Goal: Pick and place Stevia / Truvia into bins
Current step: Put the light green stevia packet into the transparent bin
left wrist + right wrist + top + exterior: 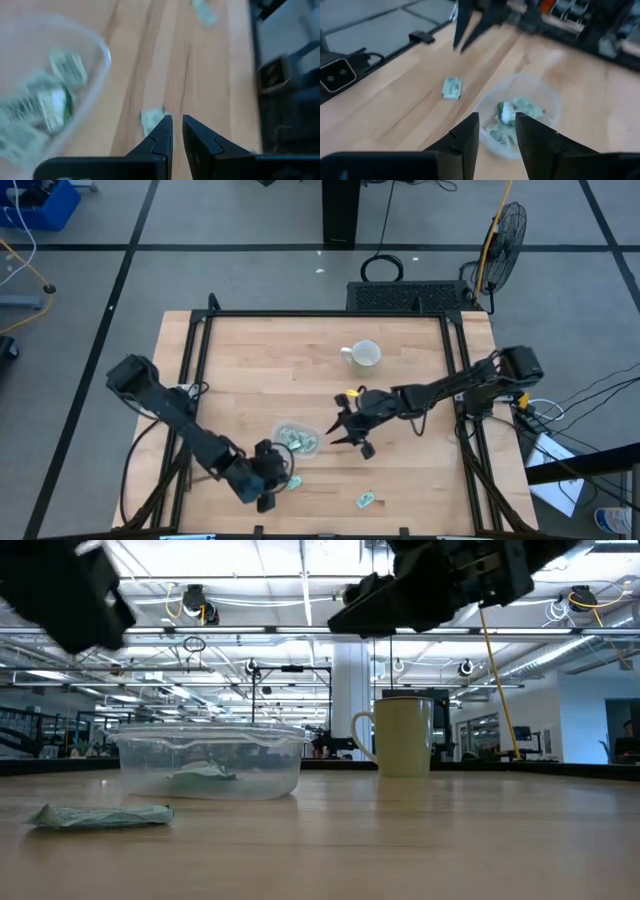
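The clear bin [297,440] sits near the table's middle and holds several pale green packets [517,112]. One loose packet [293,481] lies just on the near side of the bin, and another [366,500] lies by the near edge. My left gripper [265,480] hovers beside the first packet [151,120], with only a thin slit between its empty fingers. The low view shows this gripper [70,590] raised off the wood. My right gripper [345,430] is open and empty, raised just to the right of the bin.
A white mug [363,354] stands upright on the far side of the bin, near the right arm's reach. Dark rails [195,360] run along the table's left and right sides. Bare wood lies left of the bin and toward the far edge.
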Robot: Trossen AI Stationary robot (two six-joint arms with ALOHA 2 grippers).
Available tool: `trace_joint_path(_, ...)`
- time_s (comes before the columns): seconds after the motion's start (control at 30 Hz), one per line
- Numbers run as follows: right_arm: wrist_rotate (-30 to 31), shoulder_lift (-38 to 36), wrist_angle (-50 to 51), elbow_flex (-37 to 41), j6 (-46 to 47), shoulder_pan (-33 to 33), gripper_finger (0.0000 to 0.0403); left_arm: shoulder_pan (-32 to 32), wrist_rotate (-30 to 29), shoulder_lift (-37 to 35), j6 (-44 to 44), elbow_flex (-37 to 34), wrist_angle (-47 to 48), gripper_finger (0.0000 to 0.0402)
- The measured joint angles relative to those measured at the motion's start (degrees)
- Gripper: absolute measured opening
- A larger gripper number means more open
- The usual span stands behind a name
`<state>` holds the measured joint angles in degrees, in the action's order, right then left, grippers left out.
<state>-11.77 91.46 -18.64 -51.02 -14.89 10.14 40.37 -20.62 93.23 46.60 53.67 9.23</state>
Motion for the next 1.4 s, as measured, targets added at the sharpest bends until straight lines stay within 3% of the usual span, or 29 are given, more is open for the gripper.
trace_joint_path(0.17, 4.91, -3.32, -8.23, 5.18, -5.2, -0.01, 0.0121, 0.71, 4.09, 6.4, 3.62, 0.0, -0.98, 0.0047)
trace_joint_path(0.37, 15.8, -7.43, -9.98, 7.41, -11.31, -0.03, 0.0122, 1.09, 6.69, 11.08, 1.94, -0.04, -5.13, 0.0047)
trace_joint_path(0.5, 19.19, -8.98, -9.89, 7.72, -13.54, -0.08, 0.0121, 0.99, 6.66, 12.3, 1.69, -0.04, -4.69, 0.0047)
trace_joint_path(0.9, 19.34, -9.88, -10.28, 7.8, -20.45, -0.06, 0.0121, 0.87, 4.93, 12.24, -2.33, -0.04, -5.18, 0.0046)
trace_joint_path(1.03, 19.28, -9.88, -10.29, 7.8, -20.94, -0.08, 0.0121, 0.87, 4.45, 11.37, -5.39, 0.0, -8.29, 0.0046)
trace_joint_path(1.4, 19.28, -9.86, -10.27, 7.8, -21.47, -0.06, 0.0121, 0.57, 3.64, 11.11, -17.57, -0.04, -5.08, 0.0046)
